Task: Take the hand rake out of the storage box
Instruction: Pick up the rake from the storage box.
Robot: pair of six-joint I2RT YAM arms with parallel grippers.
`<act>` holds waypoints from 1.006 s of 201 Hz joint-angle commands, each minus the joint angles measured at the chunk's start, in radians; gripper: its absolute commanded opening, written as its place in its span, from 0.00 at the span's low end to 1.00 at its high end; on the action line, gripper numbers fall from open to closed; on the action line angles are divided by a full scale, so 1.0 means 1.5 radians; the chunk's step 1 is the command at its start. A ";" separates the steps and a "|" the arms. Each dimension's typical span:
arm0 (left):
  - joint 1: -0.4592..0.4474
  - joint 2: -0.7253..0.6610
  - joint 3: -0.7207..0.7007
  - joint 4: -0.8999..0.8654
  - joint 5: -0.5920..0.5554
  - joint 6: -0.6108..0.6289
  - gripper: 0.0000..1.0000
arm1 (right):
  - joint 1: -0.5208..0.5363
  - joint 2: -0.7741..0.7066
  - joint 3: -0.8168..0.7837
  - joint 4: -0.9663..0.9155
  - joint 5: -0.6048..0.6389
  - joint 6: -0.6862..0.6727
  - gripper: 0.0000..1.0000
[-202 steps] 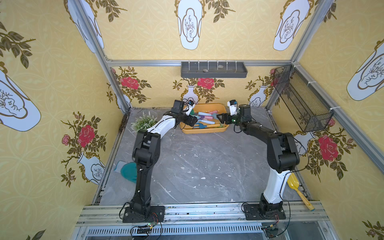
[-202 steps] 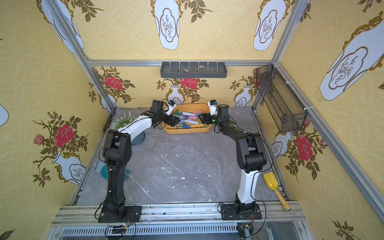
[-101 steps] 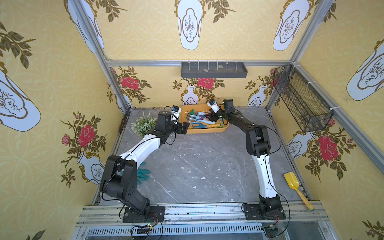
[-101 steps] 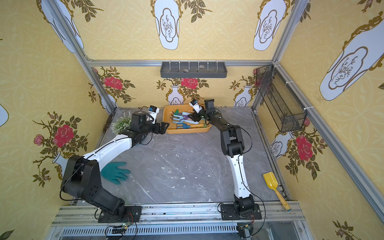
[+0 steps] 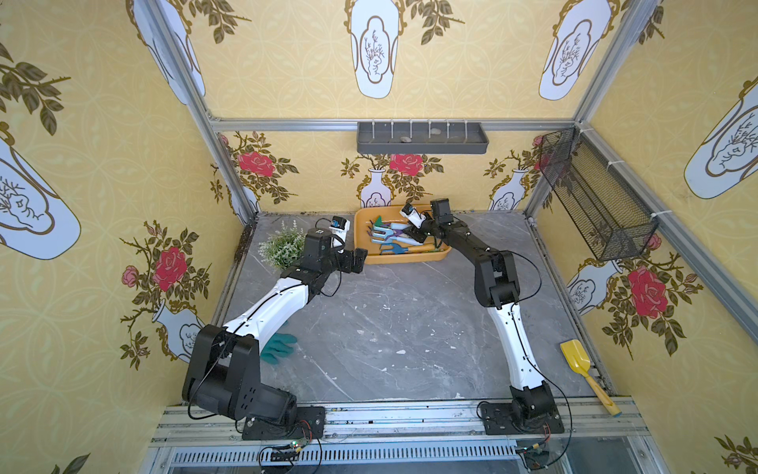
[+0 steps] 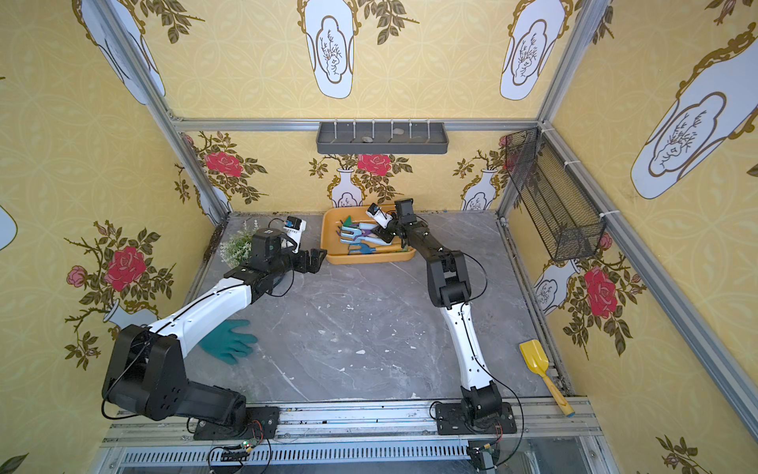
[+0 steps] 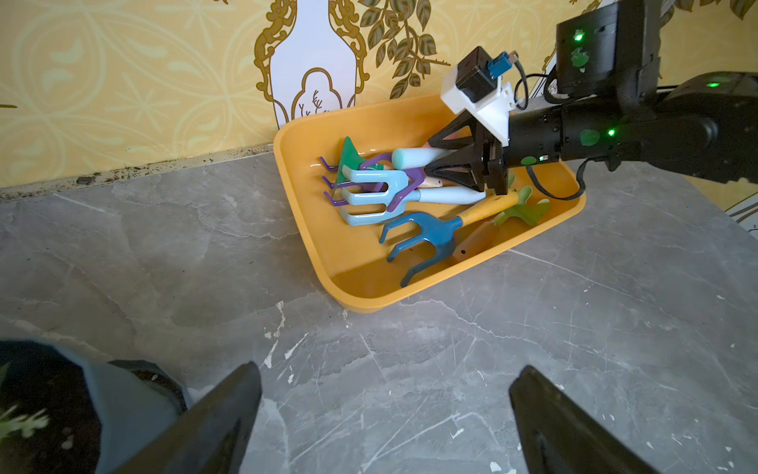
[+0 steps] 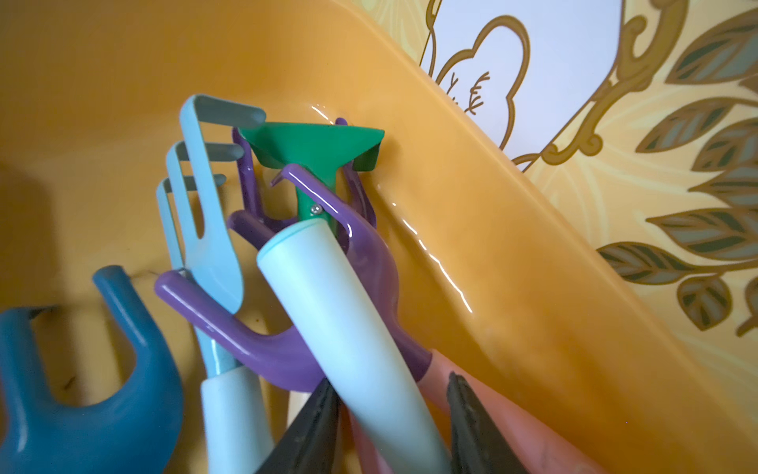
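Inside the glossy storage box [image 7: 357, 283], the right gripper [image 8: 389, 379] flanks a smooth cylindrical handle [image 8: 348, 328].

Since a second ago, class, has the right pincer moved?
Yes: right pincer moved inward, leftward, from the right rim of the shallow orange plastic tray.

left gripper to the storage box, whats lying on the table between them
Nothing. In the left wrist view, only bare grey table lies between the left gripper and the storage box's near corner; the plant pot sits off to the side.
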 commanded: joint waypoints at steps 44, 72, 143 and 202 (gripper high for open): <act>0.000 -0.047 -0.019 -0.017 -0.009 0.008 1.00 | 0.013 0.005 0.001 -0.011 0.094 -0.076 0.32; 0.000 -0.066 -0.032 -0.022 -0.018 0.008 1.00 | 0.021 -0.054 -0.091 0.050 0.100 -0.103 0.24; 0.000 -0.104 -0.051 -0.025 -0.014 -0.003 1.00 | 0.023 -0.159 -0.198 0.131 0.107 -0.132 0.10; 0.000 -0.160 -0.081 -0.031 -0.024 -0.034 1.00 | 0.053 -0.335 -0.403 0.205 0.020 -0.202 0.00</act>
